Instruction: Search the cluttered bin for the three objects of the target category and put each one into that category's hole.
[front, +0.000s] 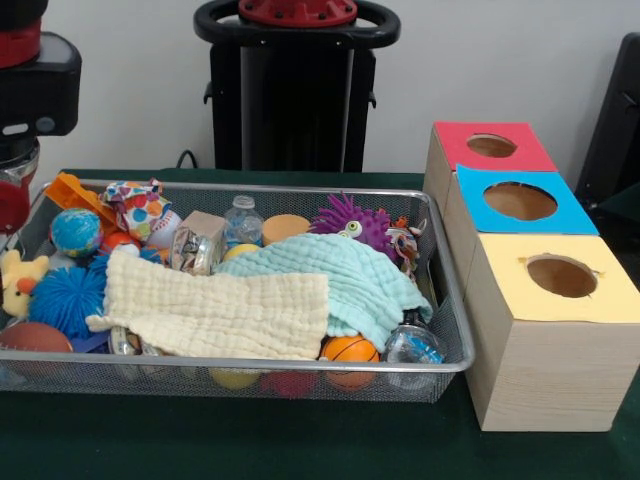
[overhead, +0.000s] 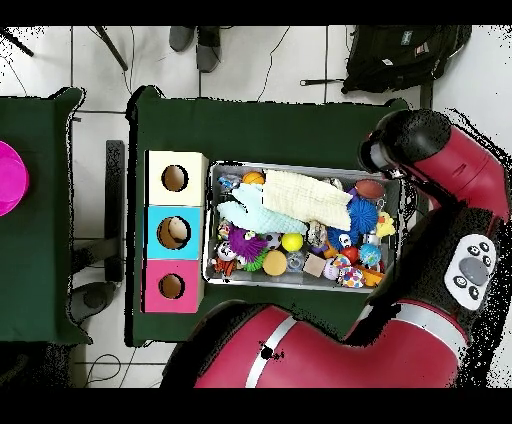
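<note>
Front view: mesh bin (front: 445, 368) long axis left-right, cloths atop.

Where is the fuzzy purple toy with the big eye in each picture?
Front view: the purple spiky toy sits at the bin's back right, above the mint cloth.
Overhead view: the purple spiky toy lies at the bin's left end, beside the blue-topped box.
Shared landmark: the blue-topped box, middle of the three boxes, stands nearest the toy in both.

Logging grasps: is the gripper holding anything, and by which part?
Cannot be told: the arm hangs over the bin's end, hiding the gripper in both views.
</note>
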